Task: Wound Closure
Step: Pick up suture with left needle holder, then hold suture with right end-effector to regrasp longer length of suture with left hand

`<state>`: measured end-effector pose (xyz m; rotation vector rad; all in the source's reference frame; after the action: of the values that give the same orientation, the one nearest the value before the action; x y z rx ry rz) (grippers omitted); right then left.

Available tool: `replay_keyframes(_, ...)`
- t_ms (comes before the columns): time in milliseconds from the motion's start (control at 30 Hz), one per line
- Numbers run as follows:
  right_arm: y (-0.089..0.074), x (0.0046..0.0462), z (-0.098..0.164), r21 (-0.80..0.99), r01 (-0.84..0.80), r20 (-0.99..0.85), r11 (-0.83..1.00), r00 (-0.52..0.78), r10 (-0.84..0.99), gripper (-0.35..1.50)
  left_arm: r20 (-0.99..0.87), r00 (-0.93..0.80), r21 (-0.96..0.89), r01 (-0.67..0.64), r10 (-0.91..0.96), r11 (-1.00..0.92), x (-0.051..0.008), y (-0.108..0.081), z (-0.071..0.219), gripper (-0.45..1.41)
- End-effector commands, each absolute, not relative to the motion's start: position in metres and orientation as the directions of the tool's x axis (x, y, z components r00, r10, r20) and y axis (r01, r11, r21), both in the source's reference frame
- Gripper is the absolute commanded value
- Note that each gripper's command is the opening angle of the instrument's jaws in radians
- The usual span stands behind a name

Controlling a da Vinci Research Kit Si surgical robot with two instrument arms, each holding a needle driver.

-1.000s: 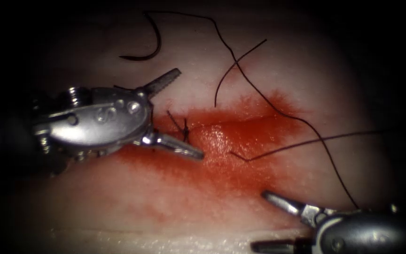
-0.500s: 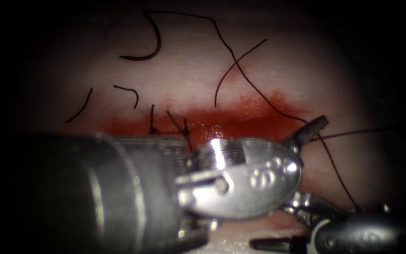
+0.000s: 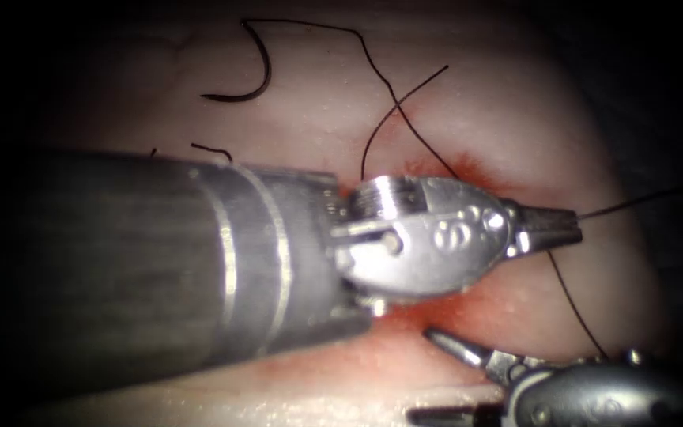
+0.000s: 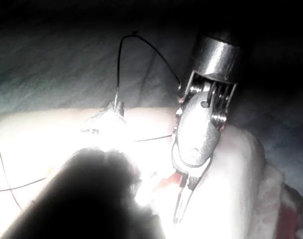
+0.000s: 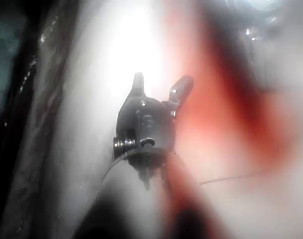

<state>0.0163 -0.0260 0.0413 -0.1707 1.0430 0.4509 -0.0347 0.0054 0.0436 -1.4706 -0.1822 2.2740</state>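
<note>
Since a second ago the left tool has crossed the cut from its left end to the right; its fingers are now closed on the thread there. Nearest the endoscope, the right tool has its fingers spread wide, holding nothing. Red fluid stains the tissue around the cut. Farthest away, the curved needle lies free on the tissue, not in it.

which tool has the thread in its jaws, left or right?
The left tool: jaws shut on the thread running off right. The right tool sits open, holding nothing.
</note>
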Motion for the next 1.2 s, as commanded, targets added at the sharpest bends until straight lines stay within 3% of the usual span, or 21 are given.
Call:
replay_keyframes(33,-0.026,0.0172,0.042,0.090,-0.447,-0.860,0.890,0.415,0.296,0.86,-0.861,-0.300,-0.329,-0.288,0.411,-0.899,-0.0334,0.006,0.043,-0.45)
replay_keyframes(233,-0.024,0.0182,0.041,0.174,-0.522,-0.856,0.835,0.338,0.390,0.61,-0.911,-0.104,-0.357,-0.285,0.399,-0.890,-0.0273,0.006,0.042,-0.45)
replay_keyframes(267,-0.023,0.0185,0.040,0.208,-0.558,-0.851,0.803,0.302,0.430,0.51,-0.914,-0.060,-0.370,-0.282,0.401,-0.885,-0.0263,0.006,0.042,-0.45)
replay_keyframes(300,-0.023,0.0189,0.040,0.234,-0.592,-0.835,0.771,0.285,0.472,0.26,-0.920,-0.036,-0.367,-0.276,0.391,-0.888,-0.0253,0.006,0.043,-0.45)
replay_keyframes(333,-0.022,0.0191,0.040,0.247,-0.604,-0.827,0.758,0.276,0.490,0.17,-0.921,-0.030,-0.366,-0.280,0.389,-0.888,-0.0250,0.006,0.043,-0.45)
replay_keyframes(500,-0.022,0.0199,0.040,0.292,-0.664,-0.776,0.689,0.257,0.577,0.14,-0.920,-0.039,-0.361,-0.298,0.389,-0.883,-0.0232,0.007,0.044,-0.45)
replay_keyframes(533,-0.021,0.0201,0.040,0.299,-0.686,-0.757,0.664,0.254,0.603,0.26,-0.921,-0.041,-0.360,-0.297,0.388,-0.884,-0.0229,0.007,0.044,-0.45)
replay_keyframes(567,-0.021,0.0203,0.040,0.303,-0.698,-0.749,0.649,0.246,0.615,0.51,-0.921,-0.042,-0.359,-0.297,0.387,-0.885,-0.0228,0.006,0.044,-0.45)
replay_keyframes(700,-0.019,0.0217,0.040,0.314,-0.717,-0.732,0.622,0.234,0.639,0.73,-0.921,-0.044,-0.356,-0.303,0.386,-0.884,-0.0234,0.006,0.044,-0.45)
replay_keyframes(733,-0.018,0.0225,0.040,0.312,-0.729,-0.729,0.609,0.227,0.645,0.93,-0.921,-0.044,-0.358,-0.306,0.388,-0.882,-0.0238,0.006,0.044,-0.45)
replay_keyframes(900,-0.017,0.0244,0.040,0.316,-0.736,-0.726,0.598,0.218,0.652,1.01,-0.920,-0.038,-0.361,-0.299,0.389,-0.883,-0.0239,0.005,0.045,-0.45)
replay_keyframes(1033,-0.017,0.0253,0.040,0.322,-0.733,-0.728,0.599,0.212,0.652,0.94,-0.919,-0.036,-0.364,-0.299,0.392,-0.882,-0.0239,0.005,0.045,-0.45)
replay_keyframes(1100,-0.017,0.0257,0.040,0.328,-0.729,-0.729,0.601,0.209,0.651,0.79,-0.918,-0.035,-0.368,-0.299,0.396,-0.880,-0.0239,0.005,0.045,-0.45)
replay_keyframes(1133,-0.017,0.0260,0.040,0.336,-0.720,-0.732,0.607,0.205,0.650,-0.11,-0.918,-0.035,-0.367,-0.299,0.395,-0.881,-0.0239,0.005,0.046,-0.45)
replay_keyframes(1167,-0.017,0.0260,0.040,0.336,-0.720,-0.730,0.607,0.207,0.651,-0.35,-0.918,-0.035,-0.367,-0.299,0.395,-0.881,-0.0239,0.005,0.046,-0.45)
replay_keyframes(1200,-0.017,0.0260,0.040,0.338,-0.717,-0.722,0.610,0.217,0.656,-0.35,-0.918,-0.035,-0.367,-0.299,0.395,-0.881,-0.0239,0.005,0.046,-0.45)
